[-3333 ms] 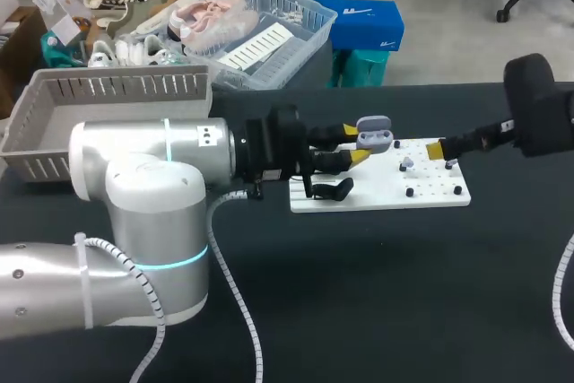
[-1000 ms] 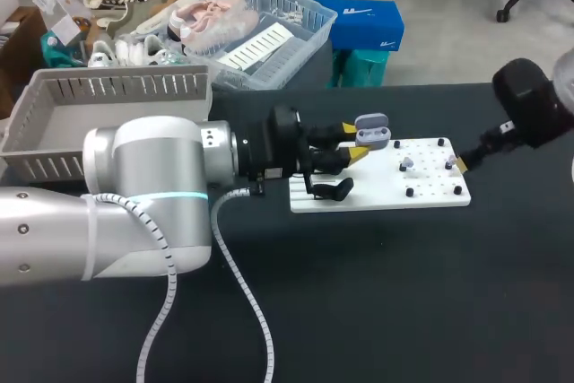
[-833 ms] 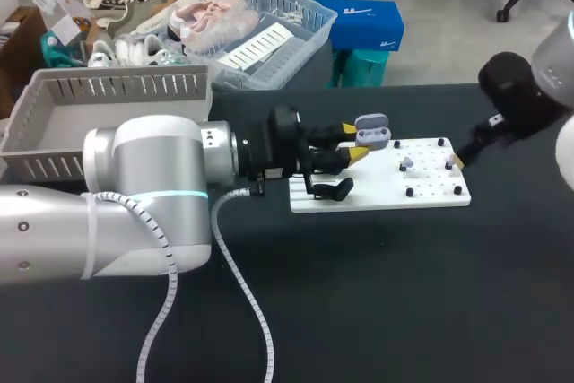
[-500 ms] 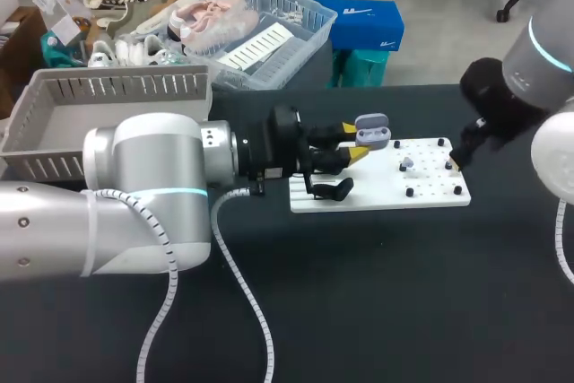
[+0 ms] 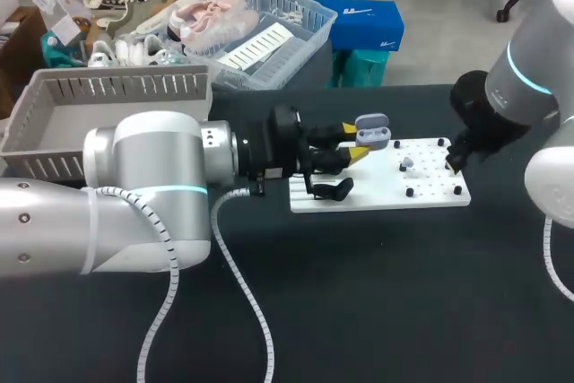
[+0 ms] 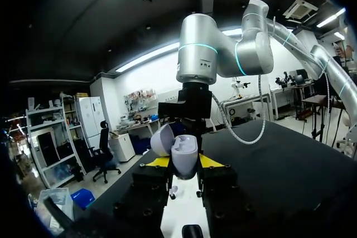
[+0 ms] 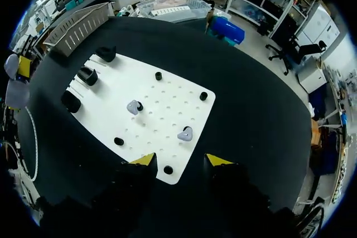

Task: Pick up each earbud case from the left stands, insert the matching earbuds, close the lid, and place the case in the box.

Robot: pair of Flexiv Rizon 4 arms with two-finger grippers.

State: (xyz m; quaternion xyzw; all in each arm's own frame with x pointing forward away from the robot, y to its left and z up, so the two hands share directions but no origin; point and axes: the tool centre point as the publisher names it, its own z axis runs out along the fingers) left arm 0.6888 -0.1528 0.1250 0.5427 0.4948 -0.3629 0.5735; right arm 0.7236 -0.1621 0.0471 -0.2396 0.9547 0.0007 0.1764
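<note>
My left gripper (image 5: 359,145) is shut on a lavender earbud case (image 5: 374,135) whose lid stands open; it holds the case above the left part of the white board (image 5: 377,196). In the left wrist view the case (image 6: 184,157) sits between the yellow fingertips (image 6: 159,161). My right gripper (image 5: 451,161) hangs over the board's right end, open, with nothing between its fingers. Ahead of the right gripper (image 7: 179,163) two lavender earbuds (image 7: 133,107) (image 7: 185,134) lie on the board (image 7: 167,98). One earbud (image 5: 406,164) shows in the head view.
Black stands (image 7: 86,75) and short black pegs (image 7: 203,96) stick up from the board. A grey slatted box (image 5: 108,100) stands at the table's far left. Black tabletop (image 5: 377,293) lies in front of the board.
My right arm has swung in from the right edge, and its gripper now hangs over the board's right end. The left gripper has kept almost still with the case.
</note>
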